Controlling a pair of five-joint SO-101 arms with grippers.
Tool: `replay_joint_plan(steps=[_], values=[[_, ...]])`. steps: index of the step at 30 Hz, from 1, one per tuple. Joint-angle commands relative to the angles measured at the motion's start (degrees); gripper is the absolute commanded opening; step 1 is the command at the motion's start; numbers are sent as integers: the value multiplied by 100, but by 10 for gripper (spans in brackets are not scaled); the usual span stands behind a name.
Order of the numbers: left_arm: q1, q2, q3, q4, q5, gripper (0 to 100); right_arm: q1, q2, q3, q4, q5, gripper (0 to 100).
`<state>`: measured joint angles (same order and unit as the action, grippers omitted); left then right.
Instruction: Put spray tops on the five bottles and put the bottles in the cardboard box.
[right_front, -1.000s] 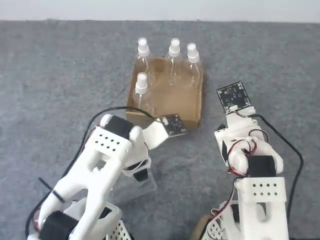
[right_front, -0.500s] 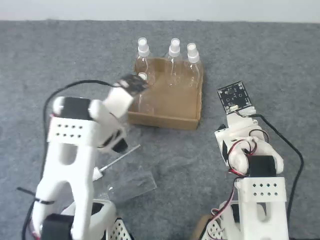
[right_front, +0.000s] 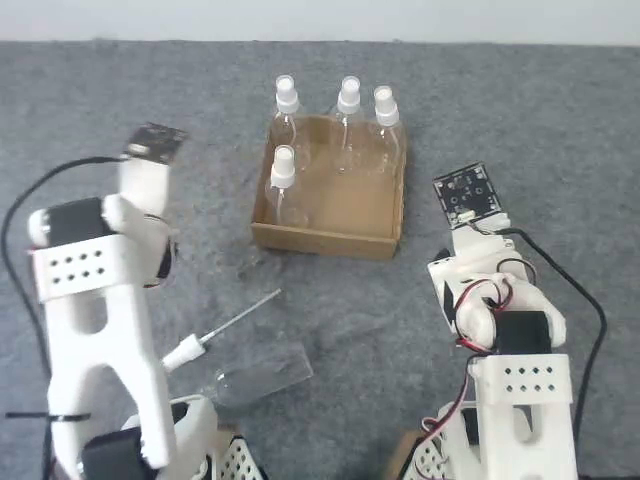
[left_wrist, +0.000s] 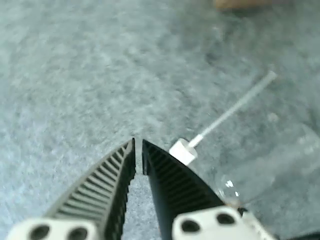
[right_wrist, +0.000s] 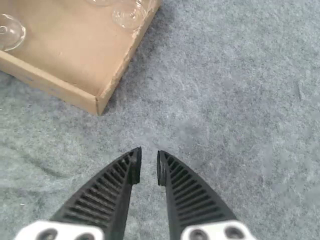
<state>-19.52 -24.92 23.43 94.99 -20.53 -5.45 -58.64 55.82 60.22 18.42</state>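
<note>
The left gripper (left_wrist: 138, 145) has its fingers drawn almost together, with a thin slit between them and nothing in it. It hangs over the grey carpet (right_front: 520, 120), just beside the head of the loose spray top (left_wrist: 183, 151), whose thin tube points back toward the cardboard box (right_front: 325, 240). The fifth bottle (right_front: 258, 378), clear and without a top, lies on its side just beyond the spray top, well apart from the box. The right gripper (right_wrist: 148, 156) is also narrow and empty, over carpet near the box's corner on the right arm's side. Inside the box, three capped bottles (right_front: 349, 125) stand upright along the wall farthest from the arms. A fourth capped bottle (right_front: 283, 180) stands against the box wall on the left arm's side.
</note>
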Motion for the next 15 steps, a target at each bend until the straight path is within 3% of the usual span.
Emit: replay_joint_plan(steps=[1,8,15], values=[[-413,-35,-40,-316,378,12,-180,-180,-70,57,-9,21],[-607,-35,207,-378,396,12,-198,-180,-70,57,185,21],[-607,-668,1059,-976,431,12,-207,-180,-70,57,185,20]])
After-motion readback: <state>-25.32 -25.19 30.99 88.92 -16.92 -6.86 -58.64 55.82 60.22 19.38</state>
